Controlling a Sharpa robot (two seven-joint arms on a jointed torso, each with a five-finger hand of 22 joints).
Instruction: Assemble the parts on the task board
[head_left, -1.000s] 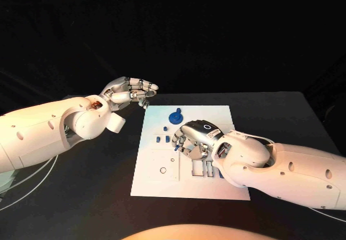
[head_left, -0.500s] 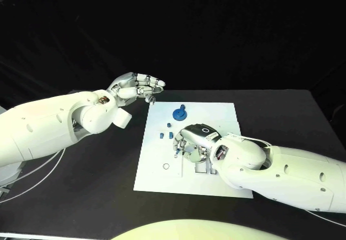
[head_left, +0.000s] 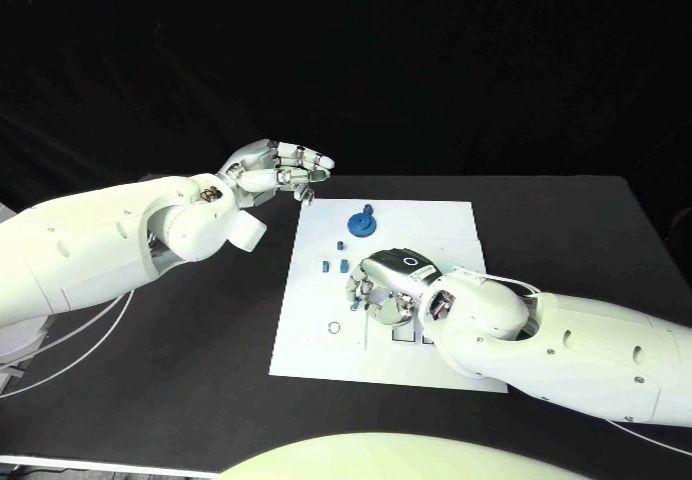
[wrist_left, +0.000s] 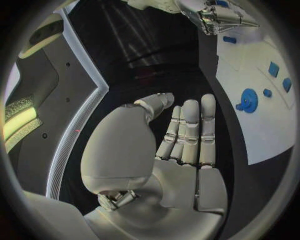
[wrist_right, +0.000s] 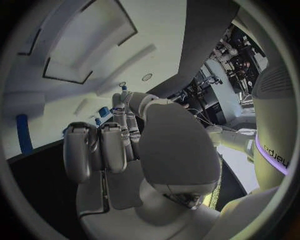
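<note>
Task board (head_left: 325, 345) at table centre, white plate. Right hand (head_left: 387, 290) low over board middle, fingers curled down; whether pinching part, cannot tell. Best keep descent slow and vertical. Left hand (head_left: 277, 168) off far-left corner, fingers curled, holding nothing. One blue gear (head_left: 358, 223); three small blue pieces (head_left: 340, 265) near it.

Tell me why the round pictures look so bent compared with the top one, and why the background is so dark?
Both wrist views are fisheye, so the task board edges curve; head view keeps the board straight-edged, brightly lit against black table and backdrop; right wrist view sits close behind the right hand, which looms large.
</note>
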